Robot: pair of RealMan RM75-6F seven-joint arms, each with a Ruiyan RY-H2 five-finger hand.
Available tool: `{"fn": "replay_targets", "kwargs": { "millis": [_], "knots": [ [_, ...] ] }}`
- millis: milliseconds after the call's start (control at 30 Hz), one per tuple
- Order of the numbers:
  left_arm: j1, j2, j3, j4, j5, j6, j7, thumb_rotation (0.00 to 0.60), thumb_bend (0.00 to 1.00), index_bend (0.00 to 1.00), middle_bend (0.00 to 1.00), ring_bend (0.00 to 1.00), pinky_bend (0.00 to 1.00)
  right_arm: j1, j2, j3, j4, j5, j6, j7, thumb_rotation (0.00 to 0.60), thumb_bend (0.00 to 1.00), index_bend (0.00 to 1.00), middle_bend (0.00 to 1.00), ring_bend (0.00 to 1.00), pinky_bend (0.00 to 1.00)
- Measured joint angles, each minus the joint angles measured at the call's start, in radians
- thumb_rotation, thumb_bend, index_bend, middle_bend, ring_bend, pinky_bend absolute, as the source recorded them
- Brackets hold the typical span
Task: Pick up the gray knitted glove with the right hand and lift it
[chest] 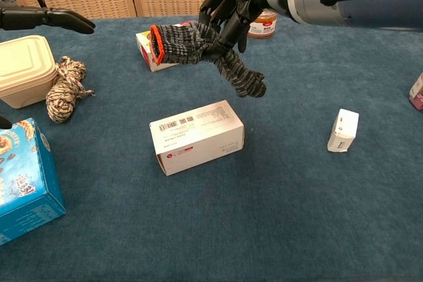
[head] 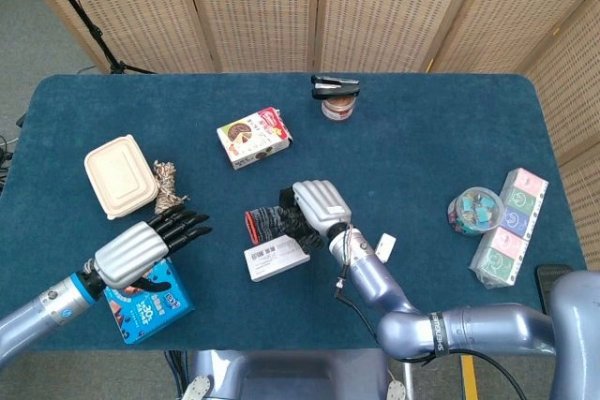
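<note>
the right hand (head: 321,209) held the gray knitted glove (chest: 198,47) clear of the blue table (head: 450,128), its dark fingers (chest: 228,6) curled around the middle of the glove. in the chest view the orange-edged cuff pointed toward 9 o'clock and the glove's fingers drooped toward 5 o'clock, hanging above the white box (chest: 197,136) without touching it. in the head view the glove (head: 269,222) showed at 9 o'clock of the hand, just above the white box (head: 277,259). the left hand (head: 141,248) hovered empty with its fingers (head: 183,227) held straight and slightly apart, pointing toward 2 o'clock, over the blue cookie box (head: 150,295). at 12 o'clock of that hand lay the rope bundle (head: 166,185) beside the beige lidded container (head: 119,175). the small white carton (chest: 343,130) stood at 3 o'clock of the white box, well apart from it
</note>
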Motion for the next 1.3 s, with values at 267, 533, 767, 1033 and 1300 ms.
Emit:
{"fn": "replay_targets", "kwargs": {
  "millis": [267,533,767,1033,1300],
  "knots": [
    [-0.047,-0.056,-0.007,-0.003,-0.022,-0.039,0.025,0.6,0.0,0.0,0.0,0.0,0.0,0.009,-0.021,0.006,0.014,0.027,-0.006,0.018,0.6,0.38,0.56,0.56,0.48,0.49],
    [-0.08,-0.1,-0.004,0.001,-0.04,-0.073,0.073,0.6,0.0,0.0,0.0,0.0,0.0,0.015,-0.02,0.005,0.016,0.044,-0.016,0.024,0.6,0.39,0.56,0.56,0.48,0.49],
    [-0.102,-0.125,-0.007,-0.008,-0.062,-0.094,0.125,0.6,0.0,0.0,0.0,0.0,0.0,0.025,-0.01,0.011,-0.002,0.091,-0.035,0.034,0.6,0.39,0.56,0.56,0.48,0.49],
    [-0.123,-0.149,-0.003,-0.027,-0.084,-0.118,0.165,0.6,0.0,0.0,0.0,0.0,0.0,0.044,-0.019,0.016,0.003,0.112,-0.035,0.04,0.6,0.39,0.56,0.56,0.48,0.49],
    [-0.132,-0.165,-0.007,-0.039,-0.111,-0.127,0.218,0.6,0.0,0.0,0.0,0.0,0.0,0.053,-0.02,0.02,0.002,0.125,-0.034,0.049,0.6,0.39,0.56,0.56,0.48,0.49]
  ]
}}
